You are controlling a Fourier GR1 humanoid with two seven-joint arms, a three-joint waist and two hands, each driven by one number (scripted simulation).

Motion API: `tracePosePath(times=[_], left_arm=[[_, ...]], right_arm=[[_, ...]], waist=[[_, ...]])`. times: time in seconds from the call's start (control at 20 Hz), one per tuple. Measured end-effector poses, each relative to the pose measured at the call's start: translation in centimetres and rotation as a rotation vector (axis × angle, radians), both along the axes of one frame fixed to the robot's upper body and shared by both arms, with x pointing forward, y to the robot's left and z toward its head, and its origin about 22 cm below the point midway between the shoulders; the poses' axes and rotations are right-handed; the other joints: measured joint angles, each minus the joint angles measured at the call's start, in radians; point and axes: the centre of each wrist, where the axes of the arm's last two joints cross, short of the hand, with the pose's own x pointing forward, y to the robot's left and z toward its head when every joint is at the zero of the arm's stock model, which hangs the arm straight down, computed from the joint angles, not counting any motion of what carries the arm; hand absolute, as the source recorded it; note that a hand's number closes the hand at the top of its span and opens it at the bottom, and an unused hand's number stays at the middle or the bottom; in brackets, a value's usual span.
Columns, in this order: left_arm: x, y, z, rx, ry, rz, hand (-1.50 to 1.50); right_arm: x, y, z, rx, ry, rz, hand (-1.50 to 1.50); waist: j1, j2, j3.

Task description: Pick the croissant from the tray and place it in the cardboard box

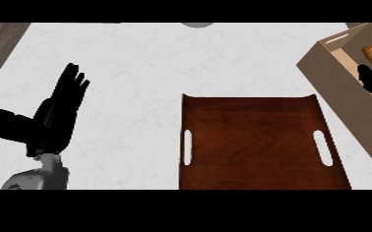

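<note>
The bench [145,59] is a white top with faint grey veining, and it fills almost everything I can see. The left hand [58,113] stands at its near left side with the fingers straight, close together and pointing up, holding nothing. Its grey forearm [40,177] comes in just below it. Past the fingertips and further out to the left, a brown strip [10,37] cuts the bench's far corner; I cannot tell what it is. Well beyond that hand and off to its right, a small grey object [196,24] sits at the bench's far edge, mostly cut off.

To the right of the left hand, with a stretch of bare bench between them, lies the dark wooden tray [254,128], flat on the top. It has a long slot [187,147] cut near each of its two sides.

Further right again, the cardboard box [334,73] sits at an angle to the tray, its near wall close to the tray's far right corner. It has a cut-out grip [338,38] in its end wall. The right hand [364,77] shows only as a black shape inside the box at the very edge, so I cannot tell whether it is spread or closed. Just beyond it, also inside the box, is a scrap of golden brown that looks like the croissant [367,53]. Whether the hand touches it I cannot tell.
</note>
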Motion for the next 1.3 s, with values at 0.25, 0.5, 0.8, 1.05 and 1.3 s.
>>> tracePosePath(times=[0.25, 0.5, 0.8, 1.05, 1.3], left_arm=[[0.1, -0.4, -0.1, -0.002, -0.006, -0.002, 0.00], [0.6, -0.4, -0.5, 0.001, -0.004, -0.005, 0.00], [0.4, -0.6, -0.8, -0.006, -0.007, -0.002, 0.00], [0.4, -0.4, -0.7, -0.002, -0.009, 0.003, 0.00], [0.3, 0.1, -0.6, -0.001, -0.003, 0.011, 0.00]], right_arm=[[1.3, -2.4, -3.0, -0.143, 0.218, -0.043, -1.50], [2.7, -5.6, -5.1, -0.139, 0.409, -0.065, -1.50], [3.5, -7.6, -5.5, -0.026, 0.230, 0.005, -1.50], [3.9, -7.8, -5.2, 0.139, -0.029, 0.075, -1.50], [4.1, -8.7, -4.1, 0.408, -0.143, 0.110, -1.50]], waist=[[0.007, 0.004, 0.000], [0.007, 0.000, -0.006], [0.003, -0.008, -0.013], [0.000, -0.005, -0.004], [-0.008, -0.006, -0.001]])
